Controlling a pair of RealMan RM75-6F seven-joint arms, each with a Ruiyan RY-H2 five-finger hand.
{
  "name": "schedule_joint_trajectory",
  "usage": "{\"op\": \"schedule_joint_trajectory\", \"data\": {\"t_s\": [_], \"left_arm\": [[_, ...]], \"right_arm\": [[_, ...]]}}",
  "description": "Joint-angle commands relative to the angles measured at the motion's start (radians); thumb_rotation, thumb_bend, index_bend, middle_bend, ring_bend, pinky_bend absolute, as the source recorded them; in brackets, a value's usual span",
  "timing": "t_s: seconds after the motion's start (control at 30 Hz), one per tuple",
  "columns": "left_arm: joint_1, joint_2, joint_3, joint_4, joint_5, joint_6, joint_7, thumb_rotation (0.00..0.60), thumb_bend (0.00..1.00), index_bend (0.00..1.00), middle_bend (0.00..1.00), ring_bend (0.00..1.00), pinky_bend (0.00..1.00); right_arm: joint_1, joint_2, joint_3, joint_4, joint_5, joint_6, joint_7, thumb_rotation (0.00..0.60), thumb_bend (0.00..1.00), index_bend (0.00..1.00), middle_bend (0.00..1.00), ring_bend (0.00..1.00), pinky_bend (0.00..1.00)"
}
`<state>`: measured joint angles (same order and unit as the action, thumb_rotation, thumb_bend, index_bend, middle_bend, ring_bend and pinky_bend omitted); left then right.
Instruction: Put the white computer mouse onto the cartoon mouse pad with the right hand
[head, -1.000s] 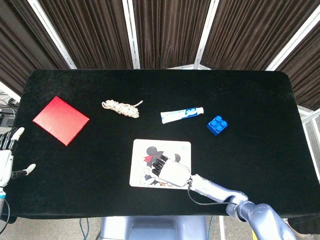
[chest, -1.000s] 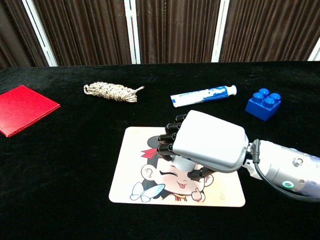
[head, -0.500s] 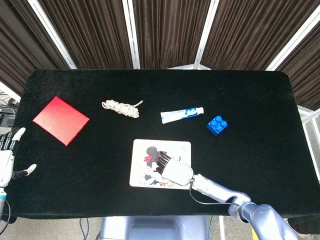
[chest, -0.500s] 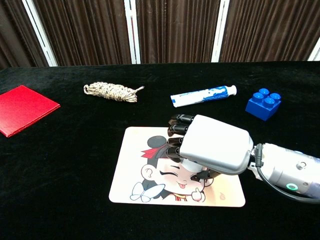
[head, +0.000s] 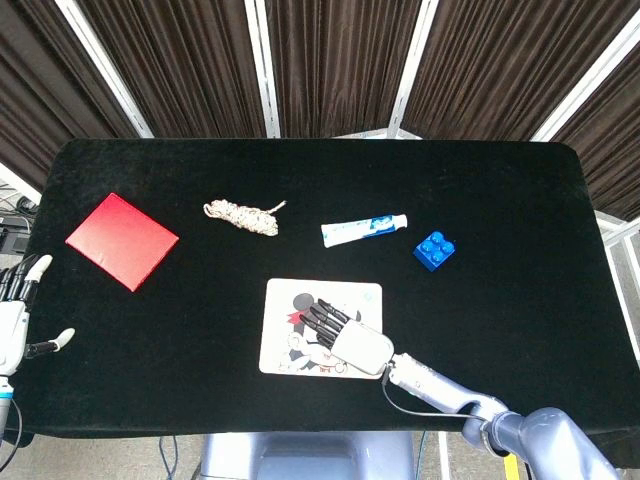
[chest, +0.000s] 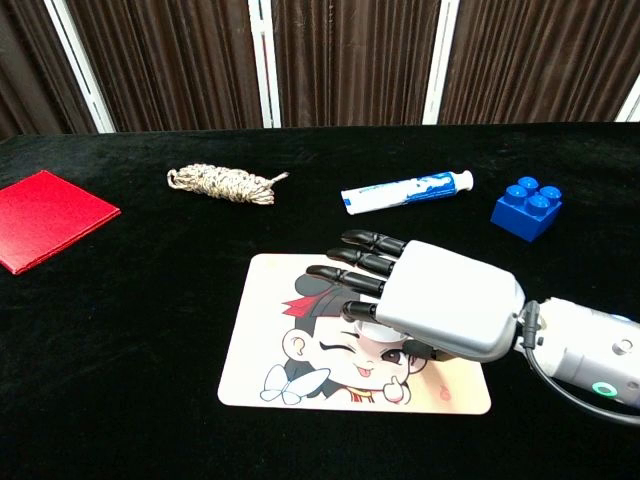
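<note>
Right hand (chest: 440, 305) was found hovering low over the right half of the cartoon mouse pad (chest: 262, 300), fingers (chest: 352, 258) stretched out straight and apart toward the far left, gripping nothing. The white computer mouse (chest: 372, 328) lay directly beneath the palm, resting on the pad and largely hidden; only a pale sliver showed under the knuckles, so its long axis could not be determined. Left hand (head: 15, 315) hung unclenched at the table's left edge, well apart. Judgement: placement appeared complete, and a straight lift should clear the mouse without dragging it.
</note>
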<state>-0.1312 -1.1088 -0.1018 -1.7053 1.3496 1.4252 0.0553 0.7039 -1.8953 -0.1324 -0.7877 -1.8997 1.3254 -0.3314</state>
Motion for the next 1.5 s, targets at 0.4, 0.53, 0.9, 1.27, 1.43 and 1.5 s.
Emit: {"op": "schedule_joint_trajectory", "data": {"t_s": [0.4, 0.53, 0.9, 1.27, 1.43, 1.5], "left_arm": [[0.004, 0.004, 0.008, -0.011, 0.021, 0.009, 0.003, 0.600, 0.17, 0.00, 0.00, 0.00, 0.00], [0.004, 0.002, 0.011, -0.016, 0.025, 0.010, 0.011, 0.600, 0.17, 0.00, 0.00, 0.00, 0.00], [0.003, -0.007, 0.019, -0.012, 0.036, 0.011, 0.031, 0.600, 0.17, 0.00, 0.00, 0.00, 0.00], [-0.004, -0.036, 0.035, 0.041, 0.068, 0.001, 0.026, 0.600, 0.17, 0.00, 0.00, 0.00, 0.00], [-0.009, -0.047, 0.042, 0.064, 0.080, -0.006, 0.032, 0.600, 0.17, 0.00, 0.00, 0.00, 0.00], [-0.010, -0.054, 0.044, 0.073, 0.080, -0.010, 0.037, 0.600, 0.17, 0.00, 0.00, 0.00, 0.00]], "right_arm": [[-0.157, 0.264, 0.026, -0.274, 0.099, 0.106, -0.091, 0.600, 0.03, 0.31, 0.00, 0.00, 0.00], [-0.192, 0.303, 0.034, -0.291, 0.112, 0.149, -0.058, 0.600, 0.03, 0.30, 0.00, 0.00, 0.00], [-0.305, 0.332, 0.088, -0.262, 0.219, 0.236, 0.074, 0.600, 0.03, 0.22, 0.00, 0.00, 0.00], [-0.456, 0.397, 0.147, -0.400, 0.447, 0.197, 0.374, 0.600, 0.01, 0.08, 0.00, 0.00, 0.00], [-0.481, 0.450, 0.155, -0.463, 0.499, 0.135, 0.412, 0.600, 0.02, 0.02, 0.00, 0.00, 0.00], [-0.482, 0.465, 0.164, -0.484, 0.510, 0.119, 0.426, 0.600, 0.02, 0.01, 0.00, 0.00, 0.00]]}}
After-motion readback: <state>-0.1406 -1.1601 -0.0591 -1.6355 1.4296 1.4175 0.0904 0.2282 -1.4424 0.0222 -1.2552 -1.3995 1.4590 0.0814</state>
